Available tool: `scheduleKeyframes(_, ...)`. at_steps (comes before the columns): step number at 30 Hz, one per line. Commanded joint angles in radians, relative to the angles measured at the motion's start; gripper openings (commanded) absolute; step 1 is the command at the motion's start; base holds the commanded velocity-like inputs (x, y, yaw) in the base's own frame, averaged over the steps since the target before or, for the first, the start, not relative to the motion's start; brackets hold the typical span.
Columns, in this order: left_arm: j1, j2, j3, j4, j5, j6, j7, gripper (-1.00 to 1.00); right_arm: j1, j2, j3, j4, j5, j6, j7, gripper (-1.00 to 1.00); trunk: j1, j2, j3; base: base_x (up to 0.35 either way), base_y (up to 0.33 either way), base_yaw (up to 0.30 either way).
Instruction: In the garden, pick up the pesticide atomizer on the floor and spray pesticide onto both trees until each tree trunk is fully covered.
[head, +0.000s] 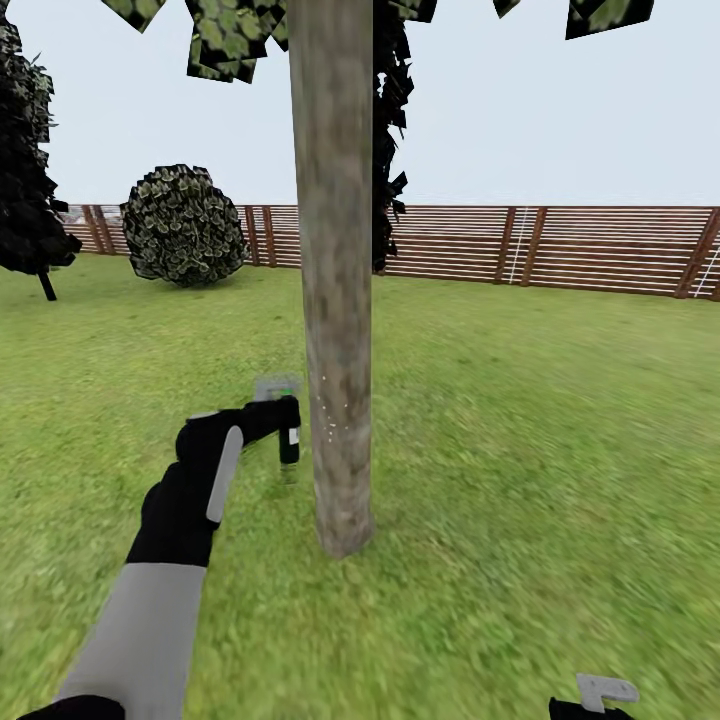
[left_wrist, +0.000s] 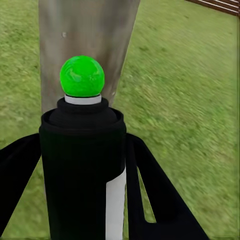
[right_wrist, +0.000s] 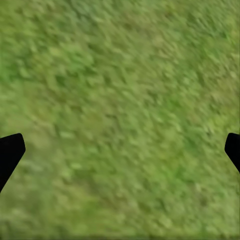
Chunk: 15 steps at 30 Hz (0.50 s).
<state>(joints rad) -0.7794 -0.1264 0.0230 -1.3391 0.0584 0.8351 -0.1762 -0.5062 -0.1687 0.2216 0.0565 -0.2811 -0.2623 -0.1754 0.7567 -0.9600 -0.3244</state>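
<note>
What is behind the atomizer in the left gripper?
The tree trunk rises directly behind the pesticide atomizer, with lawn on both sides. The atomizer covers the trunk's lower part in the left wrist view.

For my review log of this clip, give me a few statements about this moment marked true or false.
1. The left gripper holds the pesticide atomizer. True.
2. The atomizer lies on the lawn. False: it is held up off the grass, close beside the tree trunk.
3. The right gripper carries a second bottle. False: its fingers are spread apart with nothing but grass between them.
4. In the left wrist view, the atomizer's green spot faces the trunk. True.
5. A brick wall bounds the garden. False: it is a brown slatted wooden fence.
</note>
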Motion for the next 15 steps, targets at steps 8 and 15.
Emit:
scheduleKeyframes(8,-0.112,0.001,0.0,-0.004,-0.002,0.103,-0.002,-1.0,0.0,0.0,0.001,0.0,0.0,0.0,0.0,1.0,0.0,0.0,0.0,0.0,0.0,0.0)
scheduleKeyframes(15,-0.209,0.001,0.0,-0.005,-0.002,0.147,-0.005,-1.0,0.0,0.0,0.001,0.0,0.0,0.0,0.0,1.0,0.0,0.0,0.0,0.0,0.0,0.0)
